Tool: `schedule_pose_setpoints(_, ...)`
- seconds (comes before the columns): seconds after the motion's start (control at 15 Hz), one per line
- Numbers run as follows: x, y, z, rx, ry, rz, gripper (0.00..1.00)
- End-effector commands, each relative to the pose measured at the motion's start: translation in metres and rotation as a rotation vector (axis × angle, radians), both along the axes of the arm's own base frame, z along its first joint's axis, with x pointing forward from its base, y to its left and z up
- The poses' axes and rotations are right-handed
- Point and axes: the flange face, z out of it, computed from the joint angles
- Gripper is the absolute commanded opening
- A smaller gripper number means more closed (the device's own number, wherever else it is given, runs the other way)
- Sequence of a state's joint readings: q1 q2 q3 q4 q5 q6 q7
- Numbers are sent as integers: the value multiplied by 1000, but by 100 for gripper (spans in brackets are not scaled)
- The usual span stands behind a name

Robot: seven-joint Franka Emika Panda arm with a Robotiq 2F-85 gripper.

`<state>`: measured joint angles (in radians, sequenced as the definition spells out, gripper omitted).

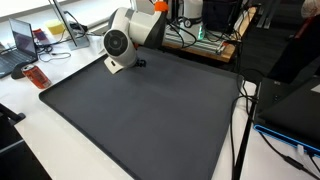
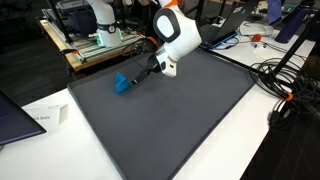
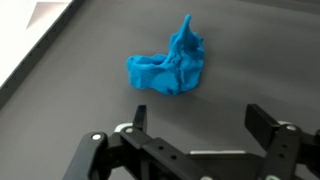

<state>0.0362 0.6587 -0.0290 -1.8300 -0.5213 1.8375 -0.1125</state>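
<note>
A crumpled blue cloth (image 3: 168,67) lies on the dark grey mat (image 3: 250,60), near the mat's edge. It also shows in an exterior view (image 2: 123,82). My gripper (image 3: 201,115) is open and empty, its two black fingers spread just short of the cloth, above the mat. In an exterior view the gripper (image 2: 150,69) hangs close to the cloth at the mat's far corner. In the exterior view from the opposite side the arm (image 1: 125,42) hides the cloth and the fingers.
The mat (image 1: 140,110) covers most of a white table (image 1: 30,130). An orange object (image 1: 36,77) and a laptop (image 1: 20,50) sit off the mat. Cables (image 2: 285,85) run beside the mat. Benches with equipment (image 2: 95,30) stand behind.
</note>
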Motion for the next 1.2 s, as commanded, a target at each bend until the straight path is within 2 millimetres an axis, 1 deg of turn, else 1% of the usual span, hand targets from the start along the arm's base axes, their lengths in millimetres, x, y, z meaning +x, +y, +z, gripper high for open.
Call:
schedule_pose_setpoints(0.0, -18, -19, 23, 85, -59, 3, 100)
schedule_pose_setpoints(0.2, -35, -35, 35, 123, -98, -9, 100)
schedule_pose_setpoints(0.4, -50, -46, 47, 175, -130, -18, 100)
schedule_pose_setpoints(0.8, -76, -67, 75, 315, -295, -24, 100)
schedule_pose_setpoints(1.13, -101, -90, 86, 407, -443, -4, 100)
